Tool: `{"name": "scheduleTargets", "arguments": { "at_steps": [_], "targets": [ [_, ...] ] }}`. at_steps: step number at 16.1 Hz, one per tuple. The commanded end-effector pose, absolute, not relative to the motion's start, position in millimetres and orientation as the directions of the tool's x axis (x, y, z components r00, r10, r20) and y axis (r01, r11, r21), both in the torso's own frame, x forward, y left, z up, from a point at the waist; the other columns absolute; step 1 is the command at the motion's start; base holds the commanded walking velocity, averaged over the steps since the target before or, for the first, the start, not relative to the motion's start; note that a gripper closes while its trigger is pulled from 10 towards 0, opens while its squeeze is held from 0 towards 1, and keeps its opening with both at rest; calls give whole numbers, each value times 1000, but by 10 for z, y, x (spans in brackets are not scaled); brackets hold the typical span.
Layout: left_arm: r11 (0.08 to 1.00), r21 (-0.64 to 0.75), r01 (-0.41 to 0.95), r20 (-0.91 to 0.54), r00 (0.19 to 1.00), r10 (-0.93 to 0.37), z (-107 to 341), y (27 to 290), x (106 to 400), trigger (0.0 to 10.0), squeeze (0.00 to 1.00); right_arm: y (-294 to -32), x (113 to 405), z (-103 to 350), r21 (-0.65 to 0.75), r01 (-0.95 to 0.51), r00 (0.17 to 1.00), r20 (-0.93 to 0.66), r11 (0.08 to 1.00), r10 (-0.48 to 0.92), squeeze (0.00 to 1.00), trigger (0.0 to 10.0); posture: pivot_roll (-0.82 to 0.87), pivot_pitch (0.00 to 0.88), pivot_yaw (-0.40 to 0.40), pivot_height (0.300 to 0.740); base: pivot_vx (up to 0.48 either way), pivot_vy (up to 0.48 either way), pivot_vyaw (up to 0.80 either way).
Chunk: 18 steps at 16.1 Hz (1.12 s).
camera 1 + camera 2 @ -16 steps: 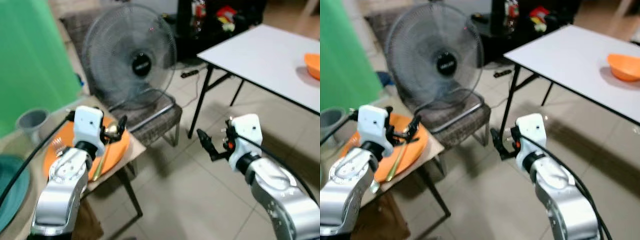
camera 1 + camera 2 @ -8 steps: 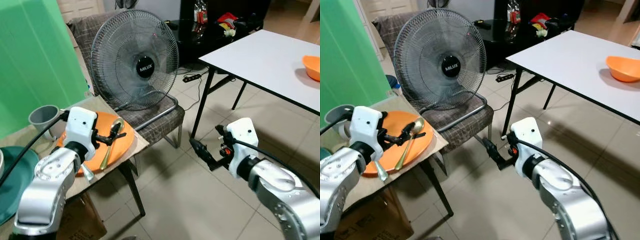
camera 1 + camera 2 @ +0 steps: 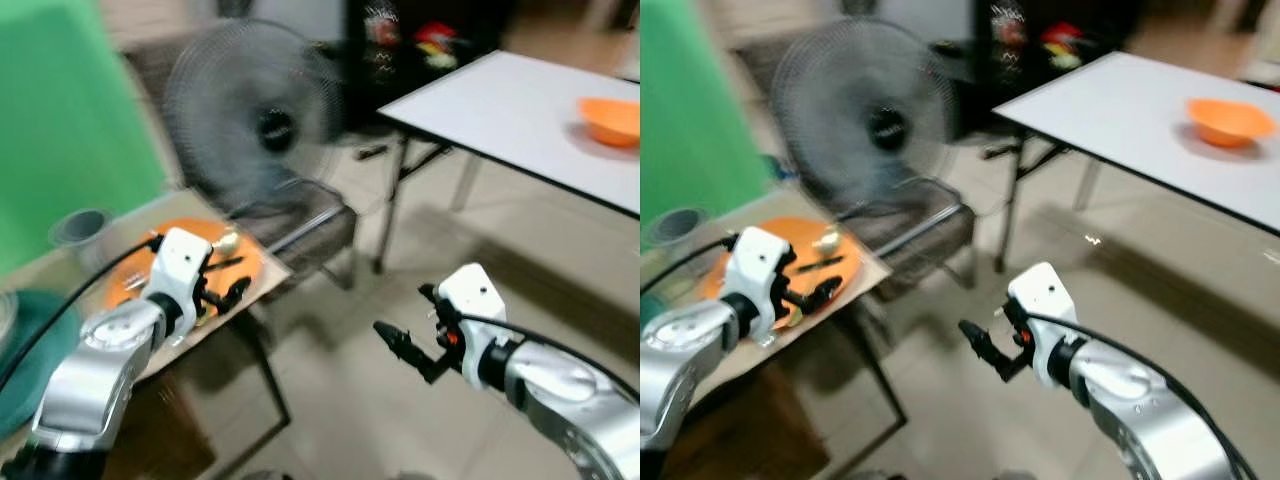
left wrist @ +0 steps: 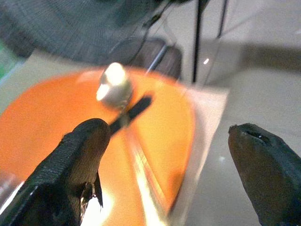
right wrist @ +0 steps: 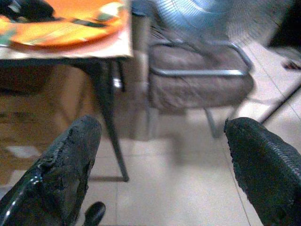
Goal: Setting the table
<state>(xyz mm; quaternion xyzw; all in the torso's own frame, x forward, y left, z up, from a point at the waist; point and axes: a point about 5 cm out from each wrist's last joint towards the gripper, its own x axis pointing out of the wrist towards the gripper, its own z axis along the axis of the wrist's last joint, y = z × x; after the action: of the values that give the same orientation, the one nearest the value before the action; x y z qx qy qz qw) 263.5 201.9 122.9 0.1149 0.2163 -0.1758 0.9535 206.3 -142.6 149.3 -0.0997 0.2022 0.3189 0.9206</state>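
Where tiled floor (image 3: 330, 400) spreads, both grippers' jaws parted, orange plate (image 3: 240, 265) on small table (image 3: 865, 275).

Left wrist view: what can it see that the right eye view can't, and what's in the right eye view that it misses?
The left wrist view looks close between the left gripper's open black fingers at a shiny spoon bowl. The right eye view adds the white table with an orange bowl, the fan and the right gripper over the floor. Both show the orange plate on the small table.
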Motion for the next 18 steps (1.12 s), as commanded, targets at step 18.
{"name": "scheduleTargets", "arguments": {
  "at_steps": [18],
  "targets": [
    [967,-45,251,-448,860,-244,1136,2142,3296,10000,0,-1411,2151,1716,-80,-708,673,-379,702,635,0,10000,-92,0,26,740,0,0,0]
  ]
}}
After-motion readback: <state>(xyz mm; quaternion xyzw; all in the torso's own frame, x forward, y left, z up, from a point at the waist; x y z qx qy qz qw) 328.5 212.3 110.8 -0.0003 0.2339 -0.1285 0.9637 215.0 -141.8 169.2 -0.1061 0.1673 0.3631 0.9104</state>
